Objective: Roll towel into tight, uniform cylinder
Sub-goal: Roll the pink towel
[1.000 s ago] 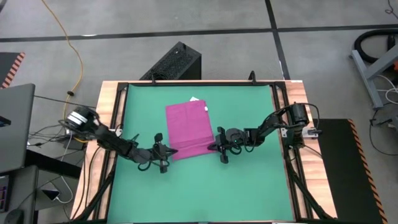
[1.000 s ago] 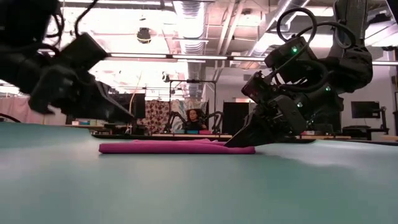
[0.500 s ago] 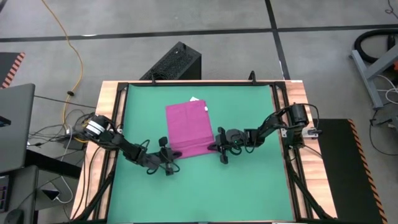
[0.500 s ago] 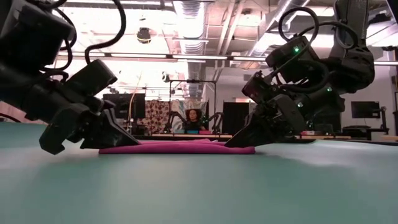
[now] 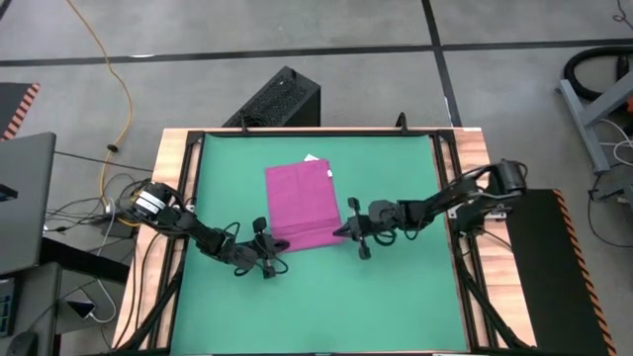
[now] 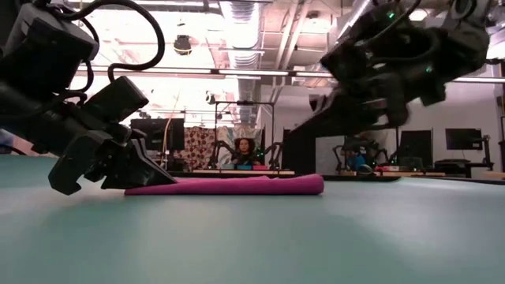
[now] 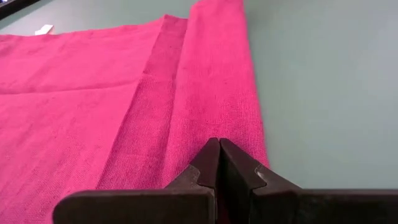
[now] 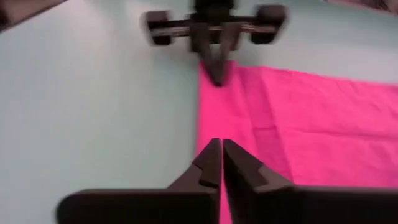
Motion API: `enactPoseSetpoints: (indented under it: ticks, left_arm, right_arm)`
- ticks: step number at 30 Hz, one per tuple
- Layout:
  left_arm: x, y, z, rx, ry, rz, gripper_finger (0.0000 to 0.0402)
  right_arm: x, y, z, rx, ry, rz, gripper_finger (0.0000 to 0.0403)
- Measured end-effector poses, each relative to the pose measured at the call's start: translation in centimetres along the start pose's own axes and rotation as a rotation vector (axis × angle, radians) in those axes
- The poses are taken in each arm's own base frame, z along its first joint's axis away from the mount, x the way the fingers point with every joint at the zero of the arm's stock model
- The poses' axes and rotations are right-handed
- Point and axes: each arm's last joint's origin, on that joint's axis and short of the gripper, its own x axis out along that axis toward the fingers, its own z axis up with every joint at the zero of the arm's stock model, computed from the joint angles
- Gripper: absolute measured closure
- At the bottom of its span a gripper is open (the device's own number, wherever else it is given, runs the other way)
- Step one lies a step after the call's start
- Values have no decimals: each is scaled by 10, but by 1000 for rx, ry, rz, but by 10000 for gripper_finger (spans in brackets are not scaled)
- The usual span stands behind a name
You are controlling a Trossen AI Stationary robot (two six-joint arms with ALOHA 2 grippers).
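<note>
one towel (image 5: 300, 205) (pink), one green mat (image 5: 396, 287), two grippers: left (image 5: 269, 248), right (image 5: 348, 230).

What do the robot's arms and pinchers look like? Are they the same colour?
Yes, both arms are black, built from chunky jointed segments with thin black cables looping beside them. The left arm has a silvery round cap near its base. Each gripper, left gripper and right gripper, ends in two dark, pointed, wedge-shaped fingers.
</note>
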Motion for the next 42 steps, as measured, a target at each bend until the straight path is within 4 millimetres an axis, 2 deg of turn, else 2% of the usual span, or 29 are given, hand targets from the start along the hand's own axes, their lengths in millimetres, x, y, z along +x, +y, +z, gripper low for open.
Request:
enactPoseSetpoints:
  ticks: [4, 10, 13, 17, 21, 27, 31, 36, 42]
  left_arm:
    - [0, 0, -1, 4, 6, -2, 401]
    - [0, 0, -1, 6, 10, -4, 401]
    - [0, 0, -1, 7, 11, -4, 401]
    - [0, 0, -1, 6, 12, -5, 401]
    - [0, 0, -2, 6, 13, -6, 401]
    - [0, 0, -2, 7, 18, -12, 401]
    - [0, 0, -3, 5, 28, -13, 401]
    - [0, 0, -3, 6, 30, -18, 401]
    - [-1, 0, -1, 2, 30, -38, 401]
  right_arm:
    - [-2, 8, -2, -53, 49, 34, 301]
    - [6, 8, -11, -71, 63, 23, 222]
    - [11, 7, -20, -96, 88, 22, 197]
    - [20, 7, -32, -127, 105, 13, 187]
    - [26, 0, -46, -133, 145, -32, 186]
    - [33, -8, -70, -49, 224, -40, 187]
    - [37, -9, -83, -17, 267, -67, 203]
    - [39, -9, -86, -16, 267, -123, 253]
    - [38, -10, -83, 37, 269, -194, 343]
